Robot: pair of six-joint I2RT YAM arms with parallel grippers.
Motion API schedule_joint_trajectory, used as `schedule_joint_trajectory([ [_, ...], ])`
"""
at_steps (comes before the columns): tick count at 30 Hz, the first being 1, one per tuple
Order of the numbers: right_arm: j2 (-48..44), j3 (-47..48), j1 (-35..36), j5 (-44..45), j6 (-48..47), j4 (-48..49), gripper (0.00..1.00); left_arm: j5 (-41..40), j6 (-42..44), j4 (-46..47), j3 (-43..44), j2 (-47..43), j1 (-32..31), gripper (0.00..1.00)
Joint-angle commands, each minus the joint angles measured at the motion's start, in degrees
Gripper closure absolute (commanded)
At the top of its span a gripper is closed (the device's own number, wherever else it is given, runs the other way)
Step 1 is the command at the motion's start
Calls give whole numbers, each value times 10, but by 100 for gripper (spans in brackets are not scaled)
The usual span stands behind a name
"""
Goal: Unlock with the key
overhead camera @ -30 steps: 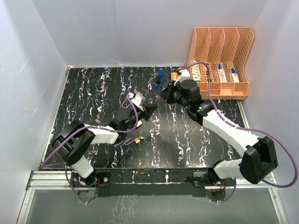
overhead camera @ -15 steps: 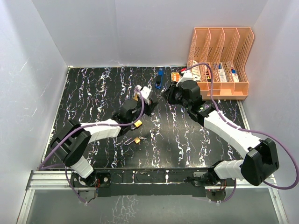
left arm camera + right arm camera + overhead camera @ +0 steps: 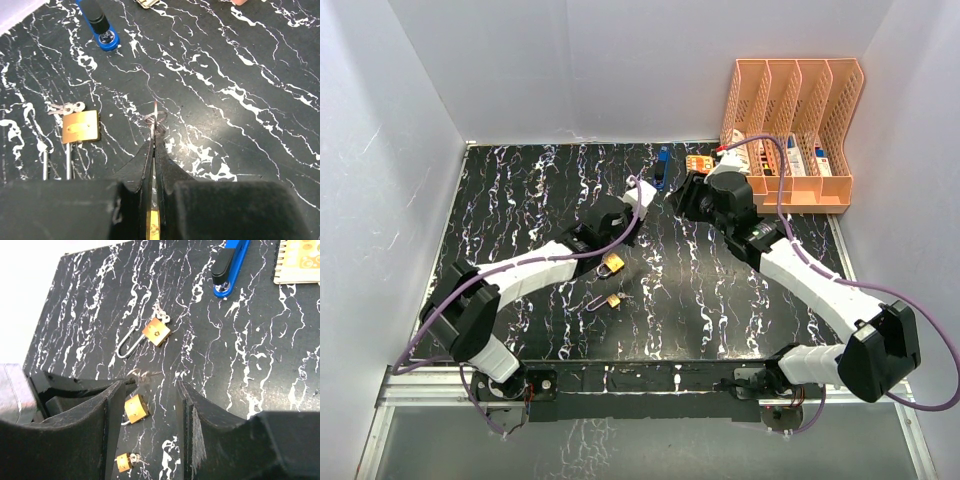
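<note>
Left fingers (image 3: 172, 172) are pinching shut on the key (image 3: 154, 125); thin, stiff and slippery, it is probably wanting a flat-sided hold; right fingers (image 3: 215, 415) are gaping half-open, empty.

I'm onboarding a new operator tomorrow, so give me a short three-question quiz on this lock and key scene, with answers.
1. True or false: the left fingers are shut on a key.
2. How many brass padlocks show in the right wrist view?
3. The right fingers are: A open and empty; B shut on a padlock; C shut on a key.
Key: 1 true; 2 three; 3 A.
</note>
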Motion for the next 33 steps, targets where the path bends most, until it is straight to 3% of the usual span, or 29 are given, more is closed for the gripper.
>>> schedule_joint_trajectory([
  [1,2,4,-8,-21,33,57,57,-30,47,15,-20,-66,-13,100],
  [4,15,5,-11,-39,61,63,53,-50,72,36,-32,-76,-27,100],
  [18,67,11,-17,-130,143,93,53,-118,137,77,-39,-77,-75,100],
  [33,82,4,-17,-150,153,104,66,-156,164,99,-34,-67,-96,100],
])
